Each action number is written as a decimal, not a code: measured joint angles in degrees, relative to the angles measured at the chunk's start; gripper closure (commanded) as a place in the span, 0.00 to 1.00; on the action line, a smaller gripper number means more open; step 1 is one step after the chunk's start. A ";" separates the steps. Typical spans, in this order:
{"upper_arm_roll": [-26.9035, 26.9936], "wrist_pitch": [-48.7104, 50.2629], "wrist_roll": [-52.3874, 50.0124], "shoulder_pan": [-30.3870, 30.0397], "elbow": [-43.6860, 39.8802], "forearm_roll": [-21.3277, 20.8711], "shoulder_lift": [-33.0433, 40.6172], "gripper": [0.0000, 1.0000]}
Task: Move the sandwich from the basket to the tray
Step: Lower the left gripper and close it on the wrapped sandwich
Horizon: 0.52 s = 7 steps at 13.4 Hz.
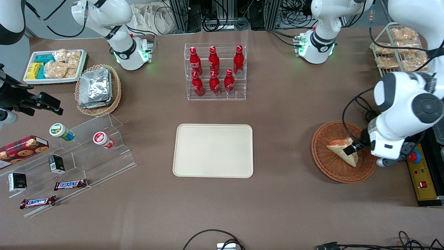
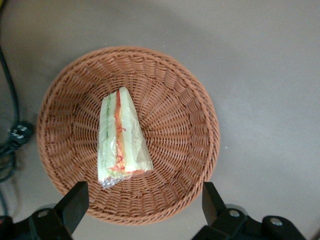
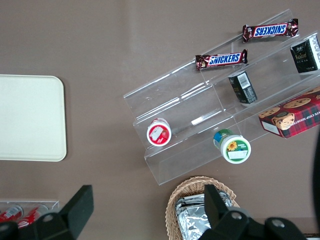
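The left arm's gripper (image 2: 141,205) hangs over the round reddish-brown wicker basket (image 1: 329,170), fingers (image 2: 74,204) spread wide and grasping nothing. The triangular white-bread sandwich (image 2: 121,137) lies in the basket's middle, well apart from the cream rectangular tray (image 1: 213,150) at the table's centre

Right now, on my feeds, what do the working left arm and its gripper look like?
The left arm has glossy white rounded shells with dark grey joint discs and a black cable looping beside it. Its base is out of view. The gripper, above the reddish-brown wicker basket holding the wrapped triangular sandwich, has two black wedge-shaped fingers, open.
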<state>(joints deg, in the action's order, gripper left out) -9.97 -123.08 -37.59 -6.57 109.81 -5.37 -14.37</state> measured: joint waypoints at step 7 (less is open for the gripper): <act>0.42 -3.54 -7.31 -3.56 3.45 -0.08 -4.91 0.00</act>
<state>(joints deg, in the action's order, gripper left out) -9.55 -126.62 -44.90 -10.13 113.26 -5.45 -19.29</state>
